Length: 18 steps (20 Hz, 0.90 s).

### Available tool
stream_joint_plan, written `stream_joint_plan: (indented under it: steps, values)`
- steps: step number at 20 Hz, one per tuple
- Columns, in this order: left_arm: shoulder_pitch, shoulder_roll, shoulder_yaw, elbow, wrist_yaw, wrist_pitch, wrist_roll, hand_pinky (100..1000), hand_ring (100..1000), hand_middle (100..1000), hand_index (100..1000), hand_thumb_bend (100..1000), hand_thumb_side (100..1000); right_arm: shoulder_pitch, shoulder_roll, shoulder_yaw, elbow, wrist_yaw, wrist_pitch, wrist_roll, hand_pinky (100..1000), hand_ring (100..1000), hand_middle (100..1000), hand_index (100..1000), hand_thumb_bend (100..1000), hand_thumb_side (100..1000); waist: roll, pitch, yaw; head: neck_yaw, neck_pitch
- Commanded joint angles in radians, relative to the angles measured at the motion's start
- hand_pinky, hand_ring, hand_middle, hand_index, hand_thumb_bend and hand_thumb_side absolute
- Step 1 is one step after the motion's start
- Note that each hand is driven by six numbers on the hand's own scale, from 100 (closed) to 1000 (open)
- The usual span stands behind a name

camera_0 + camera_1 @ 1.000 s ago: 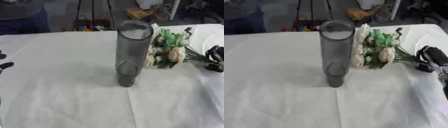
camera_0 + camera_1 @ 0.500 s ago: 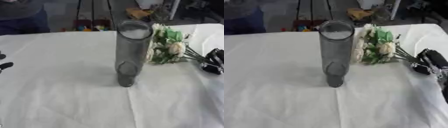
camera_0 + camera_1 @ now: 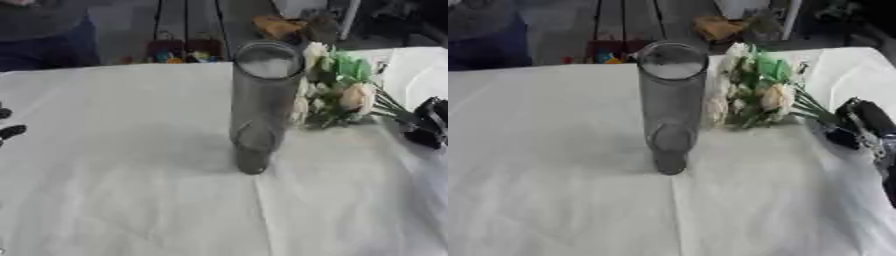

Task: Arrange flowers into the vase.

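Note:
A tall grey see-through cylinder vase (image 3: 261, 105) stands upright in the middle of the white-clothed table (image 3: 122, 200). Just right of it is a bunch of cream and white flowers (image 3: 756, 92) with green leaves, its heads close to the vase's upper wall. The green stems run right into my black right hand (image 3: 861, 124), whose fingers are curled round them. Only the dark fingertips of my left hand (image 3: 10, 131) show at the left edge in the left eye view, spread apart and holding nothing.
White cloth covers the whole table, with a fold (image 3: 411, 75) at the far right corner. Beyond the far edge are a dark stand, coloured clutter (image 3: 179, 52) and a person in dark clothes (image 3: 44, 35) at the upper left.
The flower heads have lifted a little and shifted toward the vase's top, while my right hand has moved slightly. The vase and my left hand have stayed put.

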Motion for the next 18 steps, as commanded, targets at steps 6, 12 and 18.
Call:
stream_joint_plan:
  steps: [6, 12, 18]
  values:
    - [-0.004, 0.006, 0.011, -0.009, 0.006, -0.003, 0.001, 709, 930, 643, 790, 979, 778, -0.012, -0.033, -0.026, -0.060, -0.066, -0.078, -0.014, 100, 100, 100, 106, 100, 716, -0.001, -0.019, -0.003, -0.001, -0.005]
    - [0.001, 0.007, 0.012, -0.006, 0.007, -0.003, 0.002, 709, 931, 643, 790, 978, 778, -0.031, -0.036, -0.068, -0.164, -0.094, -0.106, 0.069, 100, 100, 100, 100, 100, 741, -0.006, -0.023, -0.013, -0.006, -0.004]
    - [0.011, 0.009, 0.013, -0.001, 0.006, -0.005, 0.002, 709, 931, 643, 790, 978, 779, -0.059, -0.043, -0.103, -0.259, -0.135, -0.110, 0.162, 100, 100, 100, 100, 100, 713, -0.019, -0.033, -0.032, -0.004, 0.001]
